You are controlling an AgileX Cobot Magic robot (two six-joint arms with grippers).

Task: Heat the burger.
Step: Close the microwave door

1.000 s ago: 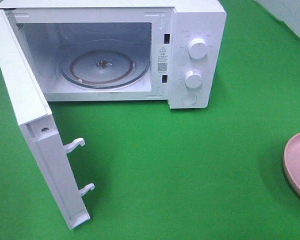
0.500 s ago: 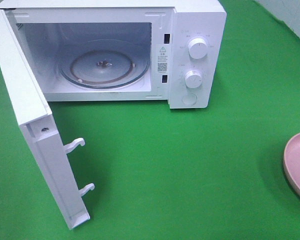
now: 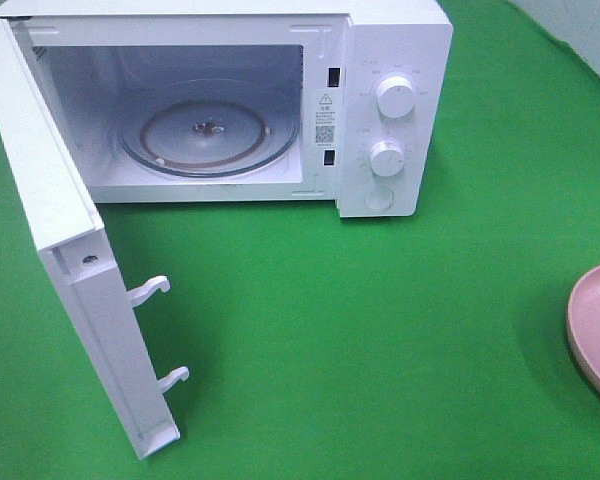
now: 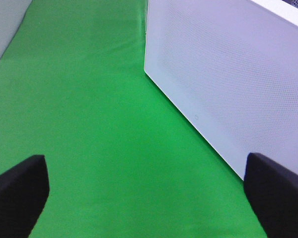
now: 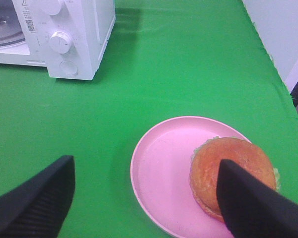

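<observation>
One green cloth (image 3: 380, 330); pale wall (image 5: 273, 25)

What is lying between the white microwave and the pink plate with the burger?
Only bare green cloth lies between the white microwave oven and the round pink plate carrying the golden-brown burger, as the right wrist view shows.

Microwave (image 3: 380, 60) mouth unblocked, its door the one barrier on the left

The door (image 3: 75, 290) stands swung out toward the front from the microwave's left edge, walling off that side, with two latch hooks (image 3: 150, 291) jutting from its inner face toward the bare green cloth (image 3: 360, 340) in front of the microwave. Inside the microwave only the glass turntable (image 3: 208, 135) lies on the floor. To the right of the microwave, well apart, a pink plate (image 5: 159, 173) lies on the cloth.
</observation>
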